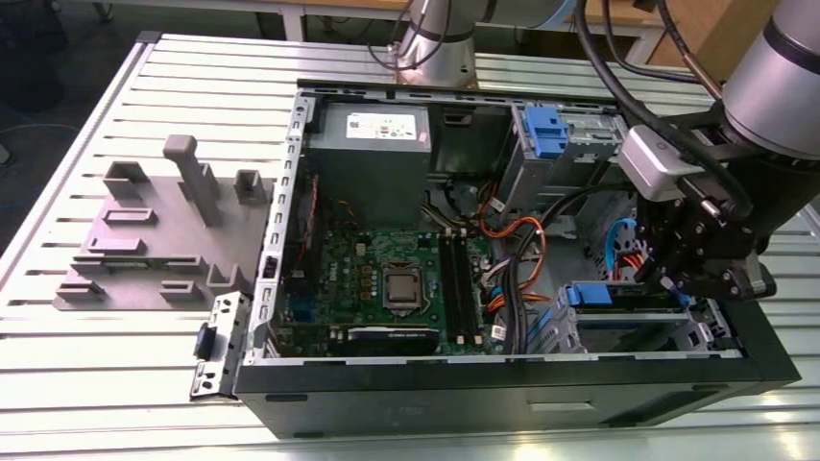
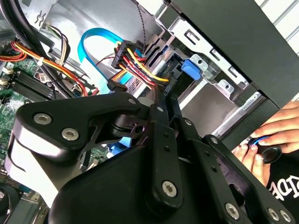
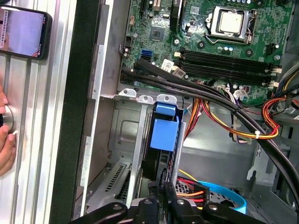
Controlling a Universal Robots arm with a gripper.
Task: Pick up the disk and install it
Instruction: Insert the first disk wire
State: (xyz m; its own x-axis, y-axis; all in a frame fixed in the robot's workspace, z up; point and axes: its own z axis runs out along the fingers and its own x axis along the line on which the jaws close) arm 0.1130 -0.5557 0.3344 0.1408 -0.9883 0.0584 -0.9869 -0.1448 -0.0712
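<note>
Seems well into the install step. Hovers with pincer [image 3: 167,190] just behind the disk [image 3: 166,135], set on edge in drive cage [image 3: 122,126], touching or nearly so. Cannot tell pincer's opening or hold. Calls for a straight push to seat, clear of cables [image 3: 192,188] alongside.

The disk [image 3: 166,134], edge-on in its blue carrier, sits slotted in the metal drive cage [image 3: 122,126].
</note>
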